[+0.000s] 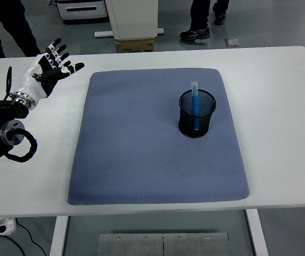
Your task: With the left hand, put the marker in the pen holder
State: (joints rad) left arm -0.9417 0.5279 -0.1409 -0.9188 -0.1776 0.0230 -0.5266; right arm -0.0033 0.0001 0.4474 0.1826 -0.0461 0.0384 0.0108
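Mesh pen holder (pixel 197 114) partly veils marker (pixel 195 104).

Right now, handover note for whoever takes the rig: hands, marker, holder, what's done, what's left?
Left hand: open, empty, over the table's left side, clear of the mat.
Right hand: not in view.
Marker: standing in the holder, tip up, leaning on the rim.
Holder: upright on the mat's right half.
Done: marker is in.
Left: nothing on the task; probably just park the left arm.
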